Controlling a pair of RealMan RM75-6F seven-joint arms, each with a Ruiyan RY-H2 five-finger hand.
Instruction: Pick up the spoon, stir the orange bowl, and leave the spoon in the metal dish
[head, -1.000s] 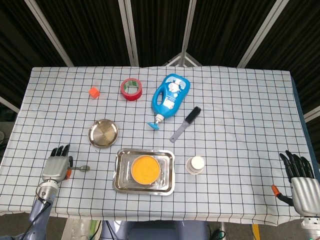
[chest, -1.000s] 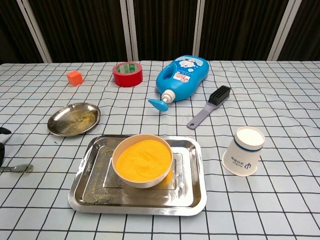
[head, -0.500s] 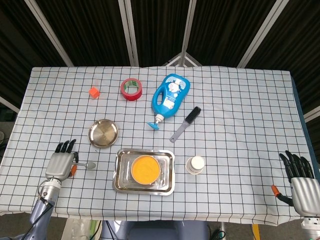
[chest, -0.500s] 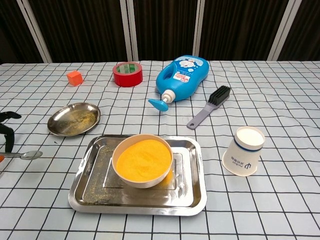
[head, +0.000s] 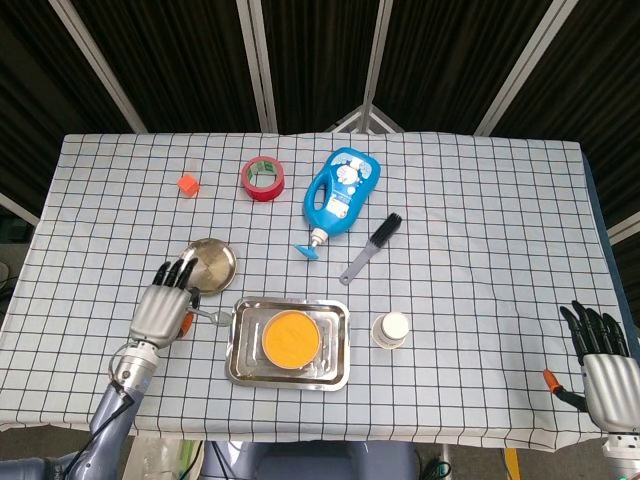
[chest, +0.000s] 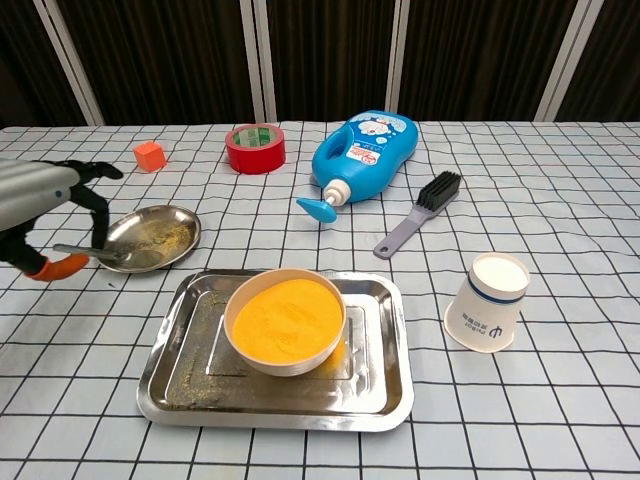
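Observation:
My left hand (head: 165, 305) holds the spoon (chest: 100, 253) by its handle, lifted off the cloth. In the chest view the spoon's bowl hangs over the near edge of the round metal dish (chest: 150, 237). From the head view the spoon tip (head: 220, 319) shows just left of the steel tray (head: 240, 370), and my fingers overlap the metal dish (head: 210, 262). The orange bowl (head: 291, 337), full of orange powder, stands in that tray; the chest view shows the bowl (chest: 287, 320) right of the spoon. My right hand (head: 603, 365) rests far off at the table's lower right corner, fingers apart, holding nothing.
Across the back of the table lie an orange cube (head: 187, 184), a red tape roll (head: 263, 178) and a blue bottle (head: 339, 195). A brush (head: 371, 248) sits right of the bottle. A paper cup (head: 391, 330) stands right of the tray.
My left hand has lifted the spoon from the cloth at the left edge and carried it right and up, to the metal dish. The right hand has stayed put.

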